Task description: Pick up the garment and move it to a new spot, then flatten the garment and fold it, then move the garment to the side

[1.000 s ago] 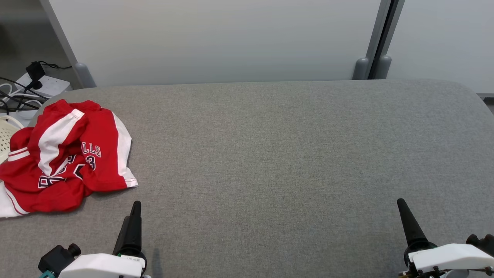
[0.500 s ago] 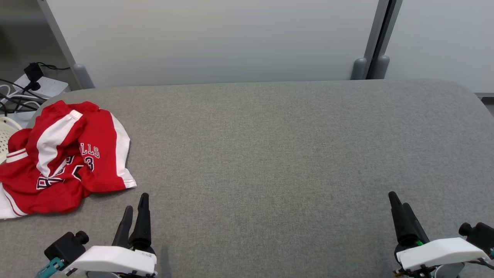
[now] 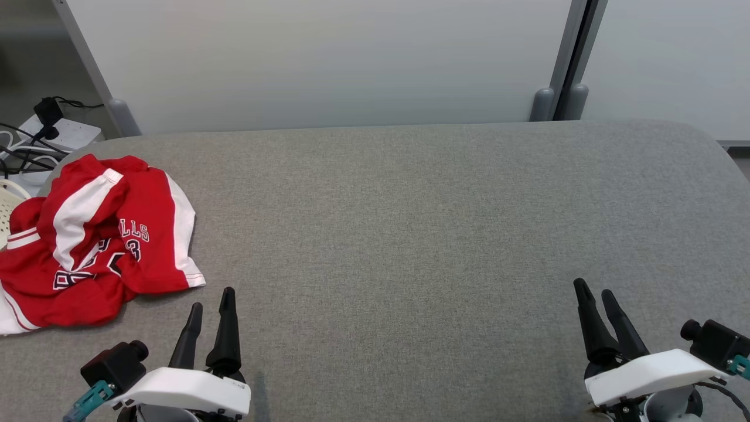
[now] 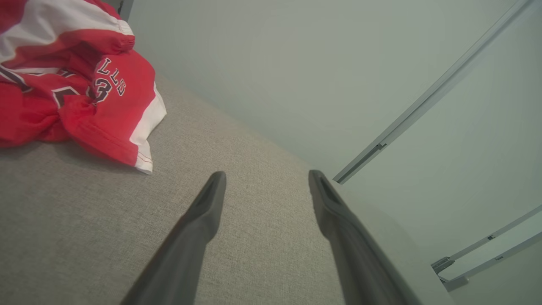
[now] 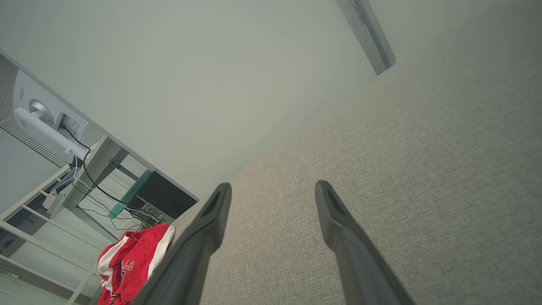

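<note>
At the bottom left of the head view, the left fingers (image 3: 225,334) stand spread and empty above a grey fabric-covered bench (image 3: 410,234). At the bottom right, the right fingers (image 3: 590,322) are likewise spread, grasping nothing. Just up and left of the left fingers, a crumpled red-and-white basketball jersey (image 3: 99,234) lies at the bench's left edge. To lift it cleanly, the left fingers should probably pinch a raised fold near the white-trimmed hem, staying clear of the pale basket (image 3: 7,202) at the frame's left edge. Farther off, upper left, is a power strip (image 3: 64,130).
</note>
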Robot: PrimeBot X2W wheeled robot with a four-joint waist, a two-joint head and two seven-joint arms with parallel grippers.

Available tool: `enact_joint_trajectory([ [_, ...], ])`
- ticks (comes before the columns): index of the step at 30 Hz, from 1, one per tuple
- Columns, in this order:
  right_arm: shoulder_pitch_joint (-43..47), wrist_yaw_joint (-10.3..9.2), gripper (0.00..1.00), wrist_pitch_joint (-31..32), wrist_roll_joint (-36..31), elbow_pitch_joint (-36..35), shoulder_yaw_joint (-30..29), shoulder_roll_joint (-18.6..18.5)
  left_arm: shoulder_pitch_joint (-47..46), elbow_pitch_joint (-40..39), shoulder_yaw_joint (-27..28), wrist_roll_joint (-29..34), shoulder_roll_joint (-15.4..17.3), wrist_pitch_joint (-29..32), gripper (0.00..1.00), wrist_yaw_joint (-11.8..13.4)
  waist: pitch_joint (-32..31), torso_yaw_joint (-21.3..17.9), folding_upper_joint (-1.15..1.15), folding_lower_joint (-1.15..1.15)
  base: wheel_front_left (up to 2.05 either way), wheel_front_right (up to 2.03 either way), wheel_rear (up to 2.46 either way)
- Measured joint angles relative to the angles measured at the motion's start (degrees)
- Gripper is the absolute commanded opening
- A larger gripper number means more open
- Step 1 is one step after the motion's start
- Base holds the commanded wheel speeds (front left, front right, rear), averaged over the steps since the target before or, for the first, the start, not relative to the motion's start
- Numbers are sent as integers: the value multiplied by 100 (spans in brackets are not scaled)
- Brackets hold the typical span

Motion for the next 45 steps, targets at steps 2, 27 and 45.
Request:
enact_joint_trajectory([
  [2, -26, 0, 100, -36, -137, 1, 48, -11, -16, -20, -22, 107, 3, -8, 100, 42, -8, -2, 0, 0, 0, 0, 0],
  [27, -160, 1, 100, -450, -1690, -89, 404, -137, -150, -252, -241, 1901, 45, -432, 100, 336, -3, 3, 0, 0, 0, 0, 0],
  [45, -263, 1, 100, -738, -2908, -218, 575, -201, -212, -151, -400, 2924, 88, -724, 100, 413, -41, -30, 0, 0, 0, 0, 0],
])
